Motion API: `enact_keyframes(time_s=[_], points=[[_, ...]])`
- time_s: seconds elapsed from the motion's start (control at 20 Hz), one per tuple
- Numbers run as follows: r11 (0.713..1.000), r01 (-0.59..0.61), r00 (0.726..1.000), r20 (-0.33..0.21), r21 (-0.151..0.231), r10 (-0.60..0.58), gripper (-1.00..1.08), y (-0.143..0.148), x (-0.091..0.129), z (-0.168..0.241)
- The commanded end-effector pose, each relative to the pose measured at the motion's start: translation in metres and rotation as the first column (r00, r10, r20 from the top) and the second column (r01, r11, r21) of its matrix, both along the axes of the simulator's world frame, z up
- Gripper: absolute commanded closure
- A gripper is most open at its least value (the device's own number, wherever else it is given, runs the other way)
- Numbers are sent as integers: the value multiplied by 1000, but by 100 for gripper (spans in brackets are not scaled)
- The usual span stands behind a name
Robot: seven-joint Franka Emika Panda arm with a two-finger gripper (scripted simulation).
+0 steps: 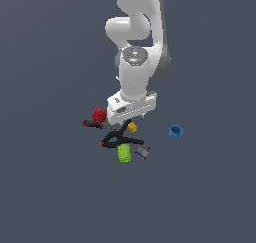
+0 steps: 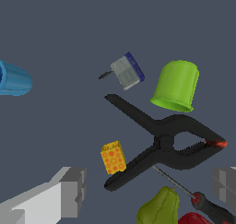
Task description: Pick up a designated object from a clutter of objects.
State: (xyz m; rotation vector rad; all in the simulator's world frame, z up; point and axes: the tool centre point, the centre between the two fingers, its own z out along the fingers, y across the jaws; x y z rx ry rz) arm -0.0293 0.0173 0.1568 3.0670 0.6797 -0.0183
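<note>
The designated object, a tiny orange-yellow block (image 2: 113, 157), lies beside one handle of the black clamp (image 2: 166, 142). In the exterior view the block (image 1: 132, 127) sits just below my hand. My gripper (image 2: 148, 186) is open and empty, hovering over the clutter. One finger (image 2: 69, 193) is close to the block and the other (image 2: 226, 181) is past the clamp. Around them lie the green cylinder (image 2: 176, 85), the grey-blue piece (image 2: 127, 71), the blue cup (image 2: 14, 79), the yellow-green pear (image 2: 159, 208) and the red ball (image 2: 193, 218).
A red-and-black screwdriver (image 2: 203, 202) lies between the clamp and the ball. In the exterior view the ball (image 1: 99, 115) is at the left, the cup (image 1: 175, 132) at the right, the cylinder (image 1: 123, 153) nearest. The arm (image 1: 135, 62) hides the pear.
</note>
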Motion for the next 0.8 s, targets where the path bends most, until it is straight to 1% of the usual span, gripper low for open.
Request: enact_keyframes(time_s=[0.0, 0.35, 0.75], points=[[998, -69, 998, 3, -1, 69, -92, 1, -9, -21], [976, -219, 976, 7, 0, 219, -92, 3, -33, -64], [952, -306, 952, 11, 2, 306, -92, 5, -50, -87]])
